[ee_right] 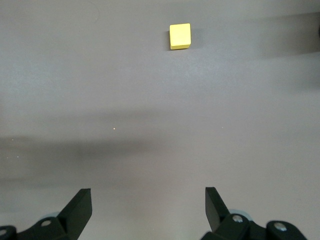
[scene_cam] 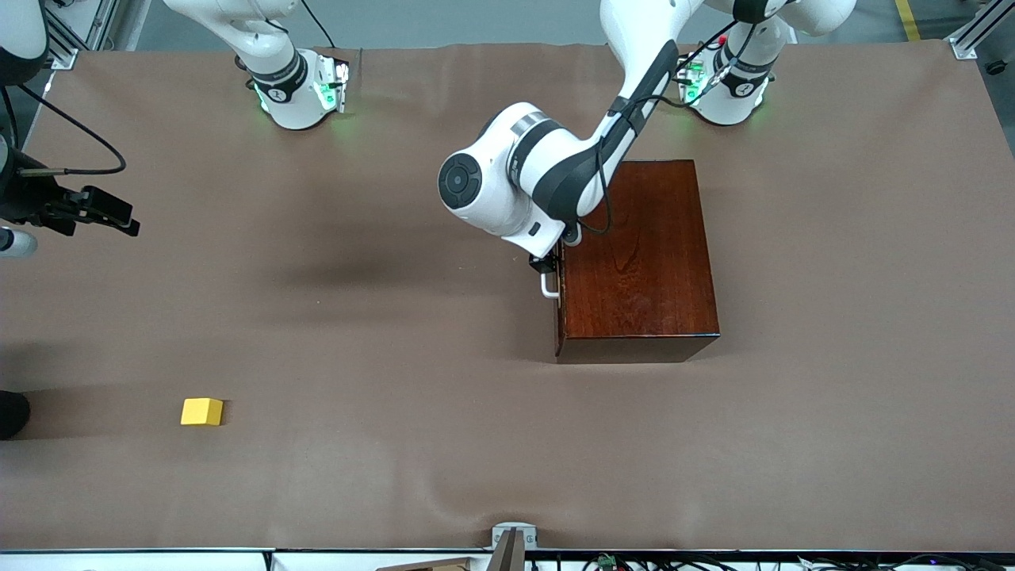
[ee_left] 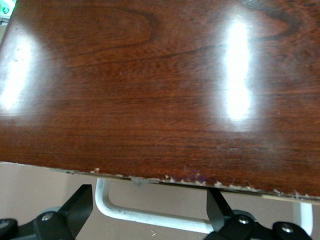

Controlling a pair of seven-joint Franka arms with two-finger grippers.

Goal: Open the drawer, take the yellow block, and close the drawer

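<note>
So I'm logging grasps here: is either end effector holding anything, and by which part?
Nothing is held. The left end effector is open above the drawer's white handle; the right end effector is open over bare table.

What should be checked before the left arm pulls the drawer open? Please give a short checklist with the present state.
1. Drawer shut in the wooden box: ok.
2. Left hand open, one finger each side of the white handle: not ok.
3. Fingers closed on the handle: not ok.
4. Table cloth in front of the drawer free: ok.
5. Yellow block on the cloth, not in the drawer: ok.
6. Right hand open, waiting at the right arm's end: ok.
</note>
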